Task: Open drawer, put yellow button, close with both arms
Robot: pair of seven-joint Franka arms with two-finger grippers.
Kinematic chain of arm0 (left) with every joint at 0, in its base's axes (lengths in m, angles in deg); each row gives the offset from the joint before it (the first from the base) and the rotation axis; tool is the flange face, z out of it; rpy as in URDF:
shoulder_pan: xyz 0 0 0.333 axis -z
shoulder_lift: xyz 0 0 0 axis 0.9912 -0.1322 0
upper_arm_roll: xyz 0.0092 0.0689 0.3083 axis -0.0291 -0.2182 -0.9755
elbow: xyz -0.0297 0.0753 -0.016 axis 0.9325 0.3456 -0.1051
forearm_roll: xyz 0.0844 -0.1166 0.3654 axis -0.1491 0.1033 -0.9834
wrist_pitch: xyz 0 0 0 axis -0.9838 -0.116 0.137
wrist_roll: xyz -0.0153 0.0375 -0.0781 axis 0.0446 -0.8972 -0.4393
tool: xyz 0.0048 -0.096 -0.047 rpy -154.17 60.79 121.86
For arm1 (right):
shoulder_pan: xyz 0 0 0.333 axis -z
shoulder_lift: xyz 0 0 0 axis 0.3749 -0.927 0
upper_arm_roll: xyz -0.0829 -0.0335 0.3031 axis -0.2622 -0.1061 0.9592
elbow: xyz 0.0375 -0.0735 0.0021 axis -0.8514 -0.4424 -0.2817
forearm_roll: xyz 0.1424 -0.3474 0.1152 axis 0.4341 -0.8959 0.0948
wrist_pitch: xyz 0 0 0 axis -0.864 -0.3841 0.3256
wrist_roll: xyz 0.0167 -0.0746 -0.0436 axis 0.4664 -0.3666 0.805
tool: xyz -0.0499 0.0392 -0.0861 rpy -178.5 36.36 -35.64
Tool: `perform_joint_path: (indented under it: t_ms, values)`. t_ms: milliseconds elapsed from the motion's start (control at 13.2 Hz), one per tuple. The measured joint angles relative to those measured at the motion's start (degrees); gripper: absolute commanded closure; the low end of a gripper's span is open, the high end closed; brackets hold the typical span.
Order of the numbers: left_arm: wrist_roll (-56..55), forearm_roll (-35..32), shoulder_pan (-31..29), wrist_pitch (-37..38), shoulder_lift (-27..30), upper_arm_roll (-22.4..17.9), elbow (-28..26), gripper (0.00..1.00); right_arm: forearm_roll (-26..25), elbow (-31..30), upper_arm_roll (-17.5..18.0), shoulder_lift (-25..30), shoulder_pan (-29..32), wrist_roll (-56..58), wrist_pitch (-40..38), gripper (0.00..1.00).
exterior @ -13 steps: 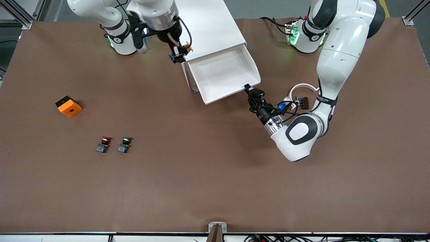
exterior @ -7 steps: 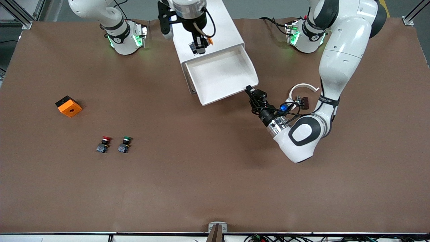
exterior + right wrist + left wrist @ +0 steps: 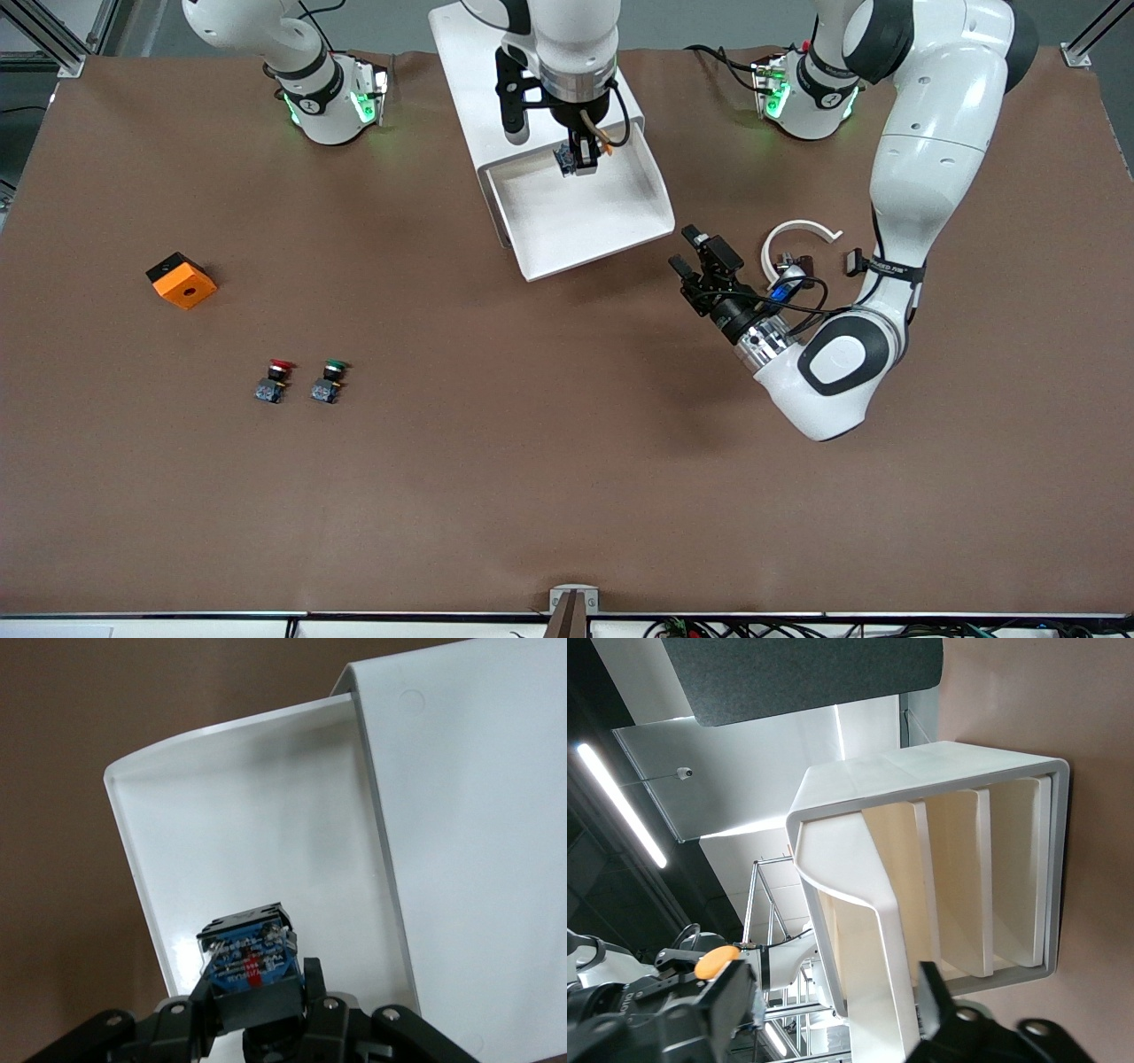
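Right tool (image 3: 578, 165), clenched on small rigid, light yellow-capped push button (image 3: 574, 158), hangs over open white drawer tray (image 3: 620, 232); left tool (image 3: 699, 252) released beside it.

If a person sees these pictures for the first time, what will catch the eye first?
Probably the open drawer of the white cabinet, with the right gripper over its tray, jaws shut on the yellow button. Next, the left gripper, jaws open, beside the drawer's front corner toward the left arm's end, holding nothing.
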Motion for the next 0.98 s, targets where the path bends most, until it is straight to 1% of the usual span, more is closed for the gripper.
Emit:
perform_joint_path:
  t_ms: [152, 227, 455, 682, 833, 985]
  values:
    - [0.1, -0.5, -0.7, 0.4, 0.6, 0.0, 0.5, 0.00, 0.0, 0.2, -0.1, -0.9, 0.0, -0.9, 1.3, 1.00]
    - [1.1, -1.9, -0.9, 0.5, 1.0, 0.0, 0.8, 0.00, 0.0, 0.2, -0.2, -1.4, 0.0, -1.4, 1.9, 1.00]
    - [7.1, -8.6, -1.2, 0.5, 3.3, 0.0, 2.6, 0.00, -0.4, 0.2, -0.3, -3.9, 0.0, -4.0, 6.3, 1.00]
    - [19.1, -18.9, -2.4, 0.5, 5.1, 0.1, 5.2, 0.00, -1.2, 0.2, -0.3, -6.6, -0.5, -5.7, 9.7, 1.00]
    - [31.4, -28.0, -2.8, 0.0, 7.2, 0.2, 5.9, 0.00, -1.4, 0.2, -0.2, -7.5, -0.9, -6.0, 9.7, 1.00]
    - [44.4, -36.6, -2.7, -2.5, 10.0, 0.3, 5.9, 0.00, -1.6, 0.3, -0.2, -8.4, -1.5, -6.5, 9.7, 1.00]
